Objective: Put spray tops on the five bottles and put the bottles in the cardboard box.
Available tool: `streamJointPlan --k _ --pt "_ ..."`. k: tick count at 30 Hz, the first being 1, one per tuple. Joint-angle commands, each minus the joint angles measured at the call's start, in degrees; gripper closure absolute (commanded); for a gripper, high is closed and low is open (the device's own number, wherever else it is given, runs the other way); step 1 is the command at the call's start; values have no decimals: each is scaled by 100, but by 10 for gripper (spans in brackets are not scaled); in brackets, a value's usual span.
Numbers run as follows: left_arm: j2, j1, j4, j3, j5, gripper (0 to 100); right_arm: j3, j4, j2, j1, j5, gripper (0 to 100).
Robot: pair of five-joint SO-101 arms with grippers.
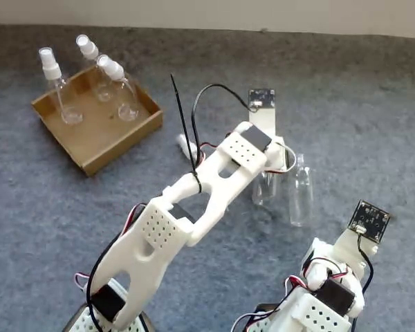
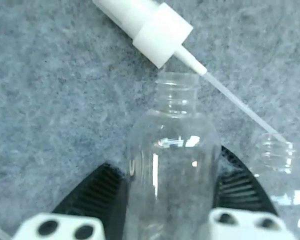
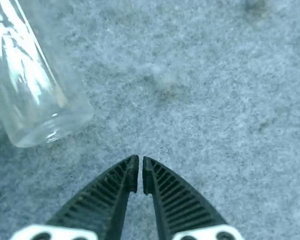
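Three capped spray bottles [image 1: 117,90] stand in the cardboard box [image 1: 122,146]; the left fingers [image 2: 97,195] clasp an uncapped bottle [image 2: 170,150], the right fingers [image 3: 167,195] are closed, empty.

Count recorded: three capped bottles [image 1: 55,86] [image 1: 93,69] [image 1: 121,93], two uncapped bottles [image 1: 301,194] [image 1: 264,188], two loose spray tops [image 1: 187,146], one cardboard box [image 1: 121,145], two robot arms [image 1: 194,200] [image 1: 325,304].

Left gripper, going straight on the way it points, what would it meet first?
The left gripper holds a clear bottle; its neck would likely meet the white spray top first, though depth is unclear.
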Motion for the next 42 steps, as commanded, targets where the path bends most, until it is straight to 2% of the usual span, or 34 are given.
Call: streamJointPlan --k 1,5,12,16,25,27,30,35,42 --pt "-75 -22 -79 -259 0 926 769 40 -31 22 53 979" --pt "-268 -22 18 -453 -9 923 769 40 -31 22 53 979" --pt "-1051 -13 1600 -1385 -18 923 769 40 -31 22 53 979" --pt "-1279 -207 2110 -1859 -149 923 769 40 -31 22 53 979" --pt "-1367 -312 3393 -3327 -2971 923 769 40 -31 22 53 979" --pt "-1367 -347 3429 -3591 -3314 925 769 40 -31 22 53 979" --pt "-1464 -400 3464 -3925 -3393 926 769 40 -31 22 53 979" --pt "-2088 -655 3473 -3644 -3402 926 769 40 -31 22 53 979" --pt "-3635 -936 3473 -2062 -3411 923 769 40 -31 22 53 979"
